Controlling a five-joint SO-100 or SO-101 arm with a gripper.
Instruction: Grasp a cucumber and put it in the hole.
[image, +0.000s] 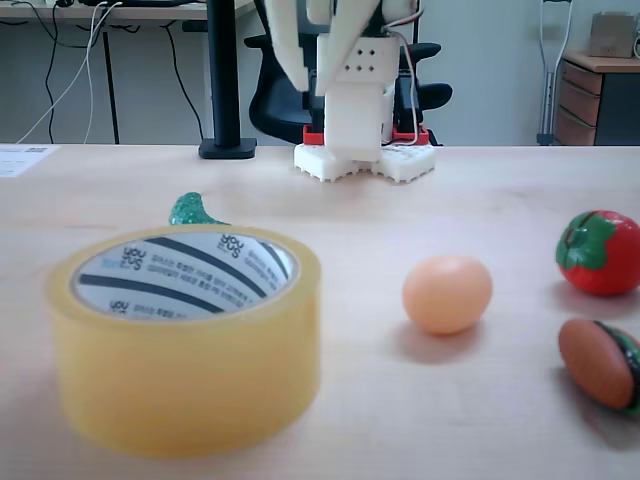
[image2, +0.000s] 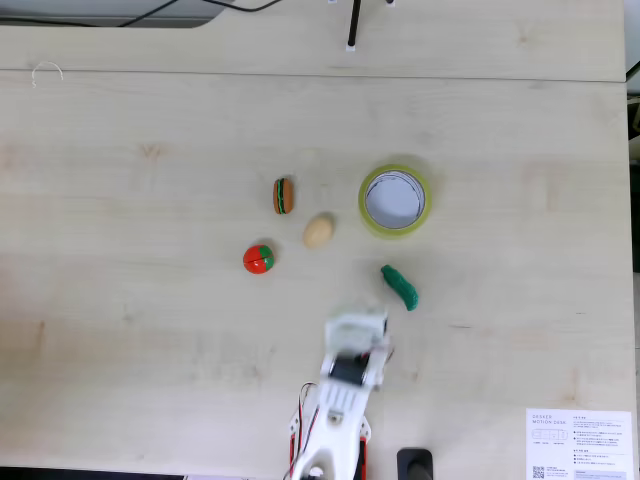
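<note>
Cucumber (image2: 399, 286) flat on worktop (image2: 150, 330) in top-down fixed view, long axis running 10-to-4 o'clock, sitting at 6 o'clock from hole (image2: 394, 200) of tape roll (image2: 367, 205), apart from it. One each: cucumber, roll, egg (image2: 318, 231), tomato (image2: 258, 259), burger toy (image2: 283, 195). Low fixed view: just cucumber tip (image: 190, 210) poking up behind roll, plus striped core. Arm (image2: 350, 365) blurry, nothing between fingers; whether they're shut can't tell.

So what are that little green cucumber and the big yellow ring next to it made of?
The cucumber looks like moulded plastic or rubber: dark green, bumpy and shiny, with small glints in a fixed view; I can't tell which. The ring is a tape roll: yellowish, translucent wound film with a smooth, faintly glossy wall. Around its hole sits a white core with dark printed stripes, probably cardboard.
</note>
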